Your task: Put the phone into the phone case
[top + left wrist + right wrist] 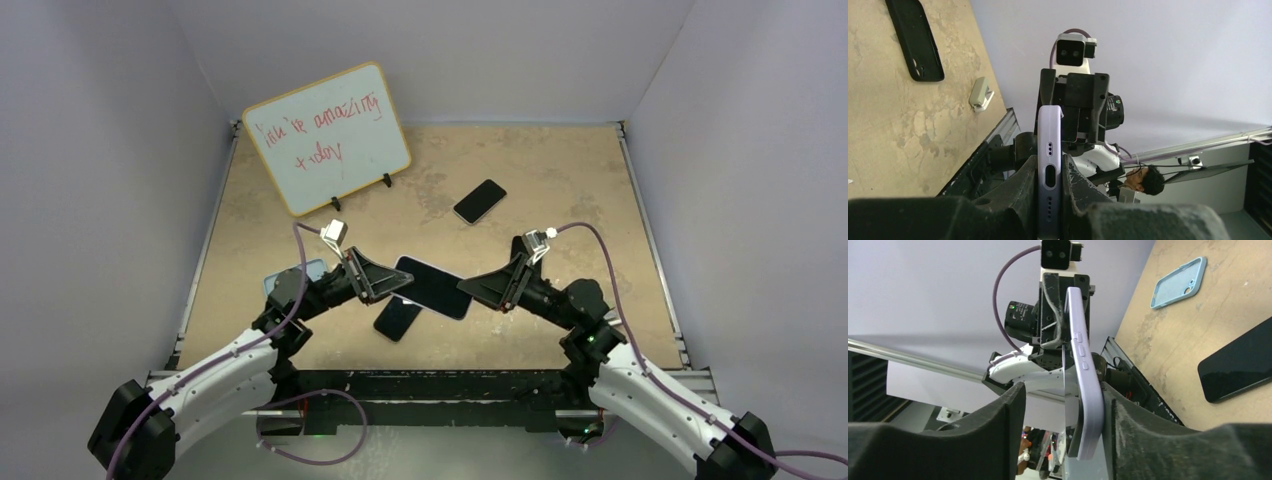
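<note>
**Top view:** The dark flat slab phone [432, 287] is held clear of the tan worktop [560, 180]. It sits nearer the arms than the wood-framed whiteboard [328, 135], between the left gripper [398, 283] and the right gripper [470, 290].

**Left wrist view:** The left fingers [1020, 185] are clamped on the lilac soft-plastic phone case [1049, 145] around the phone.

**Right wrist view:** The right fingers [1010, 410] stand apart, and only one touches the case.

**Assessment:** The phone appears to be inside the case. Full seating cannot be confirmed, so pressing home probably remains.

There are three phones: one in a lilac case [1083, 365] and two black phones [1243, 367]. Three cases: a blue case [1179, 282], a black case [915, 40] and the lilac case. One whiteboard [327, 138].
</note>
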### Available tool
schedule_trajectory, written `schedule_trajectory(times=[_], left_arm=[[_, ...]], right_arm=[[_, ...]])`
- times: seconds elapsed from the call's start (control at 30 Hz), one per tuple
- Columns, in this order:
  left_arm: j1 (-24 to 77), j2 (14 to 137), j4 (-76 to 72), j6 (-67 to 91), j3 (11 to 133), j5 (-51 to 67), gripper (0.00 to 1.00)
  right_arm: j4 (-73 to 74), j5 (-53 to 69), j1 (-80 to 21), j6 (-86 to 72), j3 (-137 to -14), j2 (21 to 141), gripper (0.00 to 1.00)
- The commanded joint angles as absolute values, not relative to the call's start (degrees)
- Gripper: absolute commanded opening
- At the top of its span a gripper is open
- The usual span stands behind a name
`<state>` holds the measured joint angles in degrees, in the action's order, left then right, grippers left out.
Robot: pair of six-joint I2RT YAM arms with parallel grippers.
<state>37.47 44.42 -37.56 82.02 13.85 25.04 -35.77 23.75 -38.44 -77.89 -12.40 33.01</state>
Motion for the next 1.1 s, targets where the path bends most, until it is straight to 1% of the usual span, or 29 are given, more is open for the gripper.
schedule_trajectory(times=[0.0,0.07,0.2,0.27,0.37,0.5,0.53,0.6,0.67,0.7,0.73,0.83,0.9,1.07], left_arm=[[37.18,44.01,-41.68,80.99,13.44,23.4,0.0],[37.26,44.08,-46.01,81.93,12.06,22.57,0.0],[37.18,44.36,-52.24,83.42,10.21,20.72,0.0],[37.23,44.67,-52.43,83.04,10.28,20.31,0.0],[37.2,45.16,-53.27,82.54,9.71,19.21,0.0],[37.24,45.34,-56.44,82.94,8.49,16.81,0.0],[37.26,45.35,-56.18,82.56,8.67,16.57,0.0],[37.24,45.51,-55.1,81.16,9.35,16.57,0.0],[37.18,45.61,-53.13,79.14,10.0,16.68,0.0],[37.18,45.49,-52.1,78.18,10.26,16.7,0.0],[37.25,45.15,-50.29,76.61,10.71,16.58,0.0],[37.26,43.25,-35.94,66.29,16.21,15.87,0.0],[37.26,42.88,-29.37,60.58,20.1,15.42,0.0],[37.2,43.19,-26.66,55.66,21.87,17.2,0.0]], right_arm=[[-34.22,25.58,-38.37,-74.74,-17.04,32.8,0.61],[-34.27,26.57,-38.41,-75.48,-16.3,33.53,0.65],[-34.44,27.25,-38.86,-76.37,-14.92,35.16,0.67],[-34.51,27.13,-39.47,-76.25,-14.64,36.17,0.66],[-33.99,27.69,-40.13,-75.65,-15.21,38.15,0.62],[-33.71,28.77,-40.17,-75.26,-15.98,40.24,0.63],[-34.21,28.82,-40.17,-75.3,-15.95,40.39,0.6],[-35.29,28.32,-40.24,-75.88,-15.4,40.18,0.44],[-36.79,27.49,-40.22,-76.75,-14.57,39.75,0.19],[-37.28,26.96,-40.24,-77.24,-14.09,39.47,0.02],[-36.8,26.25,-40.23,-77.97,-13.73,39.18,0.0],[-33.29,24.27,-40.22,-80.51,-13.15,38.7,0.0],[-32.6,24.19,-40.17,-81.96,-12.89,38.96,0.0],[-34.78,23.52,-40.18,-82.9,-12.48,39.11,0.0]])
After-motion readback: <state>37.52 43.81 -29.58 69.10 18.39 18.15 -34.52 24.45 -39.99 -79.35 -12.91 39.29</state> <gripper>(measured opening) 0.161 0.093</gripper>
